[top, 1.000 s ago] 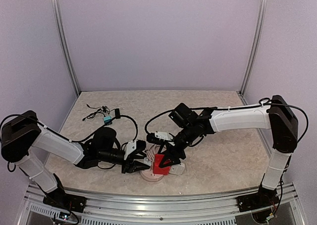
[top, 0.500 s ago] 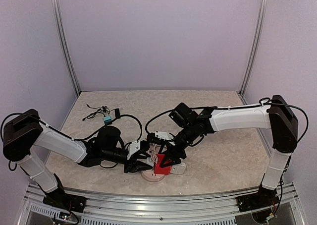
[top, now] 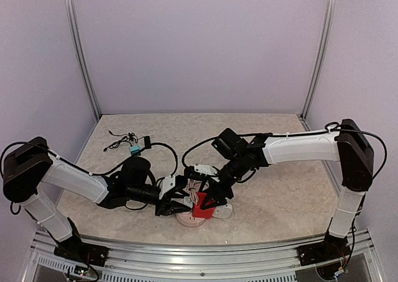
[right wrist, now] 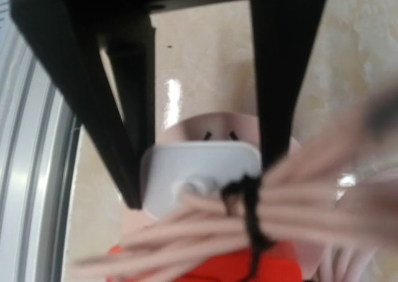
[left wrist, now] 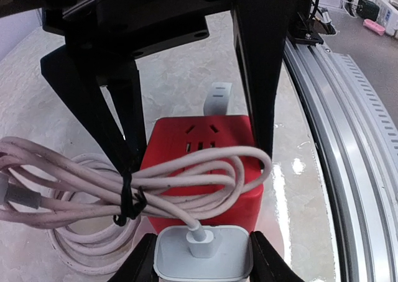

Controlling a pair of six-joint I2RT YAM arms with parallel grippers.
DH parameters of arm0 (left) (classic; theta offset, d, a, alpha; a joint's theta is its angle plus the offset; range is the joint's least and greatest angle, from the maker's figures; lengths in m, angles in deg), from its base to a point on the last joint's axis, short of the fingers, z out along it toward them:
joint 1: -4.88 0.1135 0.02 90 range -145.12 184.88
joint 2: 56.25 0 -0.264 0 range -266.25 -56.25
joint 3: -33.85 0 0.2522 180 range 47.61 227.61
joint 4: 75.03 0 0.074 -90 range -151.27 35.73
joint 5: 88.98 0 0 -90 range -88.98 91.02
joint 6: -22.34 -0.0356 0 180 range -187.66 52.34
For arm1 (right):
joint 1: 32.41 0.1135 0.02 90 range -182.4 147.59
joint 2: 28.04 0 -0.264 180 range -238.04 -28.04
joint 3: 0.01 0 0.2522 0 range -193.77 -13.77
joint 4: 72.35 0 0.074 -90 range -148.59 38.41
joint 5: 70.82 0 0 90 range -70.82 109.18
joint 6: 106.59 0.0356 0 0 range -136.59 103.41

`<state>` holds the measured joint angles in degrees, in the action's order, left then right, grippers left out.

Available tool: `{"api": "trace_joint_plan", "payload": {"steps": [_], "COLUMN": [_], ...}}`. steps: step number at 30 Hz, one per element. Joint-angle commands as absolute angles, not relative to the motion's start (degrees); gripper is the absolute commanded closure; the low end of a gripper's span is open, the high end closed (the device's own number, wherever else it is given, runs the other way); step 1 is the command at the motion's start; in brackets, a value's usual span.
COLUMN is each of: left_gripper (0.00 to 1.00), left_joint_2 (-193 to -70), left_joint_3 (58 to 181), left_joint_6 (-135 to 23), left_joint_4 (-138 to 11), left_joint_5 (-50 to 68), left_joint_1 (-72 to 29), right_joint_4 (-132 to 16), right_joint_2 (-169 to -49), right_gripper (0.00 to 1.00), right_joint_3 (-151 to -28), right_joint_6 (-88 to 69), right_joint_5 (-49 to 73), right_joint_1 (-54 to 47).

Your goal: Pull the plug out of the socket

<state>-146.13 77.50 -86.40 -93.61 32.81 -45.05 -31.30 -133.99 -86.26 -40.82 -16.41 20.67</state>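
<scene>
From above, the left claw and right claw meet tip to tip. The red socket sits between the right claw's fingers, just ahead of the left claw.

In the left wrist view, the left claw's fingers clamp the white plug. Straight ahead of them, the socket is against the plug. The right claw's fingers grip the socket's two sides. A tied pink cable drapes over the socket and trails to the left of the left claw.

The right wrist view is blurred. The socket is nearest the right claw, with the plug just beyond it.

A small teal gadget with black wires lies on the marbled table, back left.
</scene>
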Motion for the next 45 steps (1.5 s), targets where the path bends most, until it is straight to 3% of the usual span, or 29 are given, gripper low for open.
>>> {"api": "trace_joint_plan", "payload": {"steps": [1,4,9,13,18,24,28,35,45], "left_gripper": [0.94,0.94,0.95,0.94,0.96,0.95,0.96,0.95,0.95], "left_joint_2": [-145.52,-141.92,-145.53,-142.3,-146.85,-141.77,-145.35,-139.38,-141.82], "left_joint_3": [81.89,77.03,82.17,76.63,83.07,76.72,84.15,80.46,83.56], "left_joint_6": [-87.55,-86.03,-86.41,-84.57,-86.03,-85.74,-87.04,-85.54,-84.34], "left_joint_4": [-105.38,-107.7,-106.5,-111.36,-109.12,-109.59,-106.94,-108.84,-111.04], "left_joint_5": [36.03,36.07,35.78,36.12,37.15,35.88,37.37,38.44,39.34], "left_joint_1": [-46.07,-43.37,-46.5,-44.41,-47.28,-44.02,-46.25,-44.7,-45.82], "right_joint_4": [-25.13,-25.66,-25.77,-25.35,-25.48,-25.63,-25.12,-24.99,-24.8], "right_joint_2": [-139.23,-138.79,-139.47,-139.4,-140.13,-139.97,-140.3,-140.39,-140.48], "right_gripper": [0.94,0.94,0.94,0.94,0.94,0.95,0.95,0.95,0.95], "right_joint_3": [-83.87,-83.16,-83.26,-83.37,-83.48,-83.12,-83.93,-83.8,-83.72], "right_joint_6": [-39.65,-39.36,-39.53,-39.6,-39.75,-39.47,-39.53,-39.66,-39.7], "right_joint_5": [-8.18,-8.15,-8.18,-7.8,-7.8,-7.82,-7.64,-7.26,-6.97], "right_joint_1": [21.44,21.56,21.56,21.56,21.63,21.62,21.56,21.58,21.63]}}
